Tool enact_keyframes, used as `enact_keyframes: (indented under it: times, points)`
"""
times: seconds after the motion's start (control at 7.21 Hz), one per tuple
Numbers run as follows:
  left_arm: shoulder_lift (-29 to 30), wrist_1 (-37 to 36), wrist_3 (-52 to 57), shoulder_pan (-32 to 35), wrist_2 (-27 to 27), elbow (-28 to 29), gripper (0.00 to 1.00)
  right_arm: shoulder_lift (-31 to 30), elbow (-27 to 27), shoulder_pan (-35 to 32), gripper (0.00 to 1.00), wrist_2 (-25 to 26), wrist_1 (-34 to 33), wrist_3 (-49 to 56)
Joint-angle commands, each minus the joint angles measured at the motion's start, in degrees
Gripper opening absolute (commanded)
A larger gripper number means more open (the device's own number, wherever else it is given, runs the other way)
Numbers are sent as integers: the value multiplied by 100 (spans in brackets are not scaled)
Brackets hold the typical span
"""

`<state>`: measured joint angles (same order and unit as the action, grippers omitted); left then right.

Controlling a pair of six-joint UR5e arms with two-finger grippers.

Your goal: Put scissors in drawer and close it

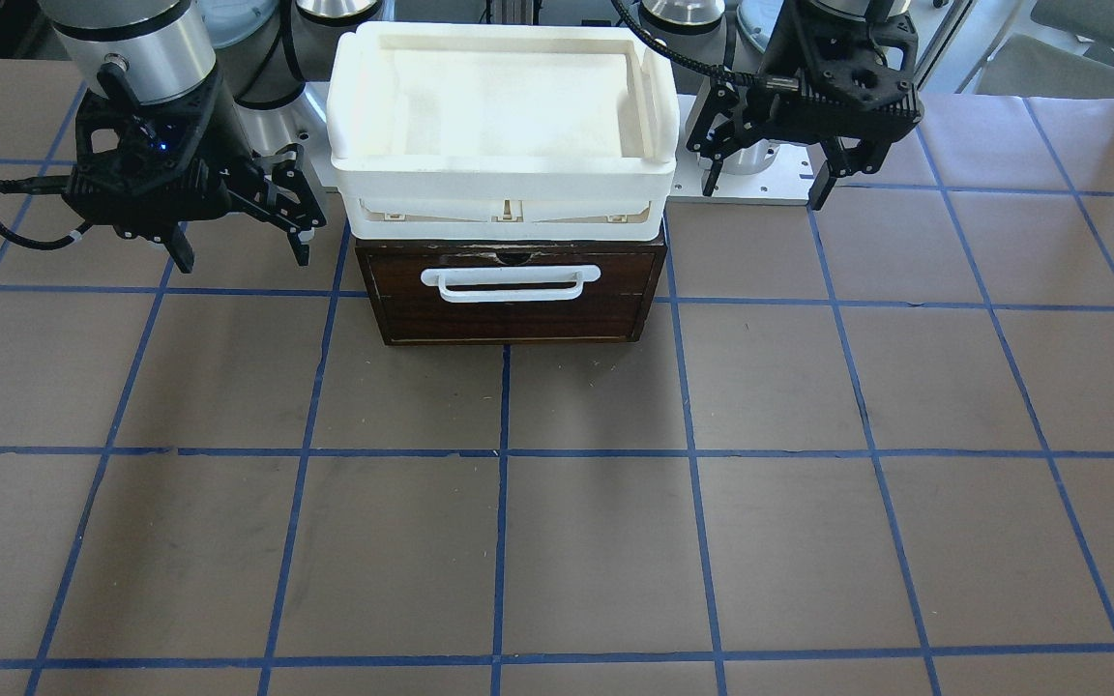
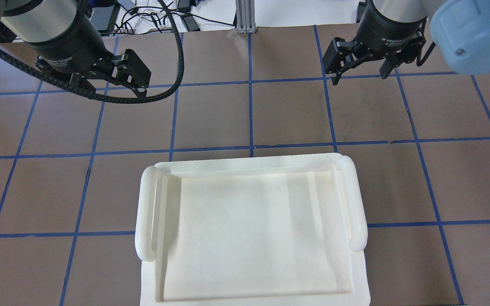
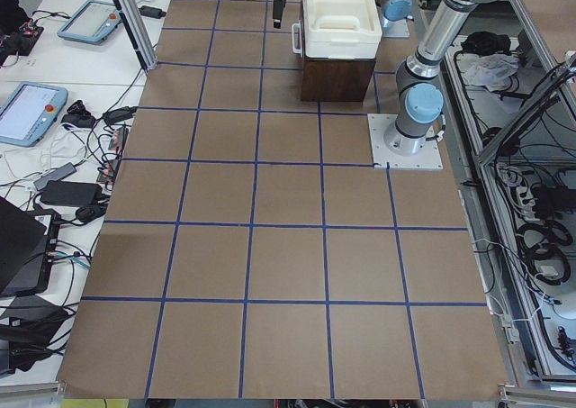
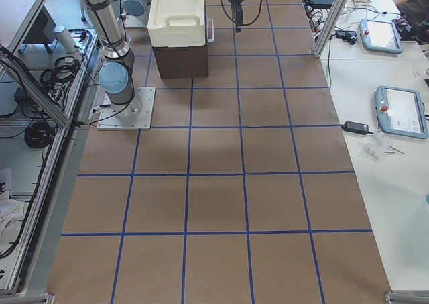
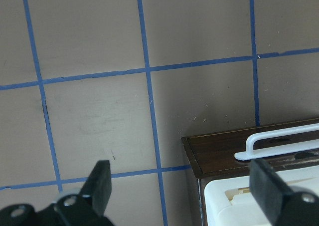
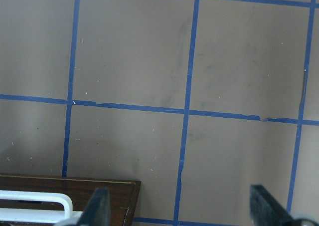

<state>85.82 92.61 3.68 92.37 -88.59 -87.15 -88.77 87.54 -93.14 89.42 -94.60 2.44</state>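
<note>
The scissors are in none of the views. The drawer (image 1: pixel 518 317) is shut, its dark brown front and white bar handle (image 1: pixel 511 283) flush in the small cabinet. Its front also shows in the left wrist view (image 5: pixel 224 153) and in the right wrist view (image 6: pixel 60 186). My left gripper (image 1: pixel 763 193) hangs open and empty beside the cabinet, on that view's right. It also shows from overhead (image 2: pixel 113 87). My right gripper (image 1: pixel 243 259) hangs open and empty on the other side, and shows overhead too (image 2: pixel 359 75). Both are apart from the cabinet.
A white plastic tray (image 1: pixel 509 184) sits empty on top of the cabinet and hides it from overhead (image 2: pixel 147 212). The brown table with a blue tape grid (image 1: pixel 596 541) spreads in front of the drawer. The arm bases stand behind the cabinet.
</note>
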Motion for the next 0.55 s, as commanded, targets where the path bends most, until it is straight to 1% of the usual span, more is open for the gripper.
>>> enact_keyframes:
  times: [0.0, 0.42]
  points:
    - [-4, 38, 211, -52, 17, -12, 100, 0, 0, -2, 100, -4, -6, 3]
    - [-4, 64, 89, -44, 34, -4, 100, 0, 0, -2, 100, -4, -6, 3]
